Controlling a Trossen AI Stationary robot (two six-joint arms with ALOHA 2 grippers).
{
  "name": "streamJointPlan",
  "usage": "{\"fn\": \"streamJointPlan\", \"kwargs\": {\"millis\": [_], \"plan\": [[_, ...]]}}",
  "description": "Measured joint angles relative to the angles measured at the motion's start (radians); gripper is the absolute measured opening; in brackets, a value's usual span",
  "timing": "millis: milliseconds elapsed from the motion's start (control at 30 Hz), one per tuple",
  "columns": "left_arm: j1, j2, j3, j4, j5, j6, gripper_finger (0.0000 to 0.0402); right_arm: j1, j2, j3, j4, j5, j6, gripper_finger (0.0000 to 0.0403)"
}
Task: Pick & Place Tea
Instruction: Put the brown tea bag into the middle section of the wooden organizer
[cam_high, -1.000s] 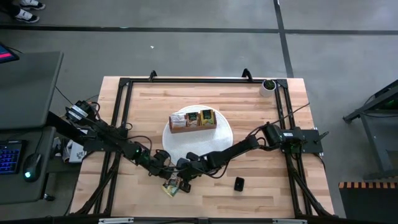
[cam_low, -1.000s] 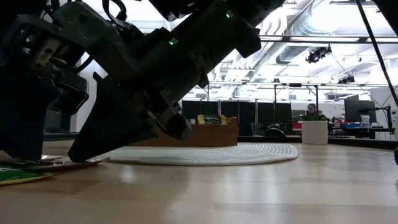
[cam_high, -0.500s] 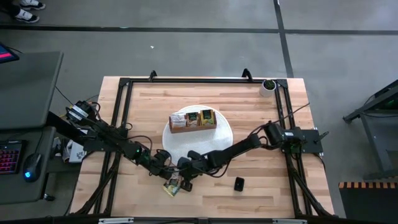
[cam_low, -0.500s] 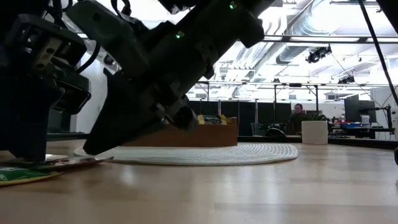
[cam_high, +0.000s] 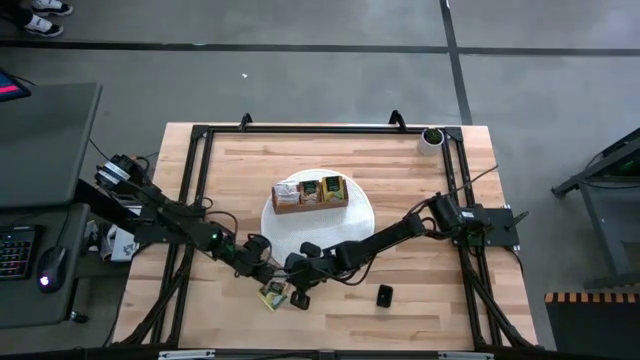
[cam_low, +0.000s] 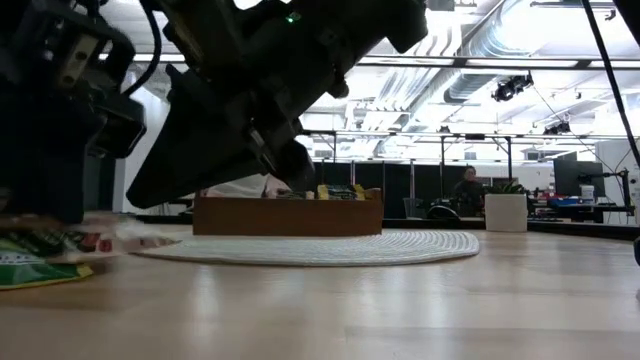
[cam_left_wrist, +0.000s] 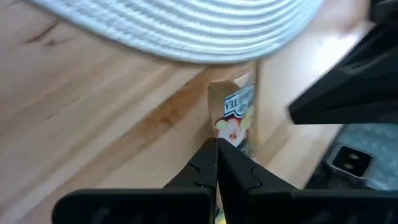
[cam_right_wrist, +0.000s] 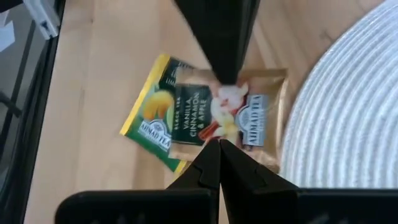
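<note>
I see the tea packets (cam_right_wrist: 205, 118) fanned over bare wood just off the white mat (cam_high: 352, 222) — my left gripper (cam_left_wrist: 216, 149) clenched on the gold one, the nearer right gripper (cam_right_wrist: 219, 144) clenched empty.

A tea packet (cam_left_wrist: 235, 121) is pinched between the closed fingers of the left gripper (cam_left_wrist: 217, 144), seen edge-on over the wooden table (cam_left_wrist: 81, 112). The white woven mat (cam_left_wrist: 186, 25) lies just beyond it.

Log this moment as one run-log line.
left gripper: shut on tea packet | right gripper: shut, above packets | packets: over table beside mat | box: on mat
</note>
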Motion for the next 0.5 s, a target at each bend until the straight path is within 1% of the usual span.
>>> {"fn": "streamJointPlan", "kwargs": {"millis": [267, 500], "plan": [[-0.001, -0.102, 0.001, -0.017, -0.023, 0.053, 0.0, 0.02, 0.0, 0.001, 0.018, -0.008, 0.001, 0.0], [-0.001, -0.183, 0.002, -0.08, -0.037, 0.07, 0.0, 0.035, -0.004, 0.001, 0.034, -0.024, 0.0, 0.0]]}}
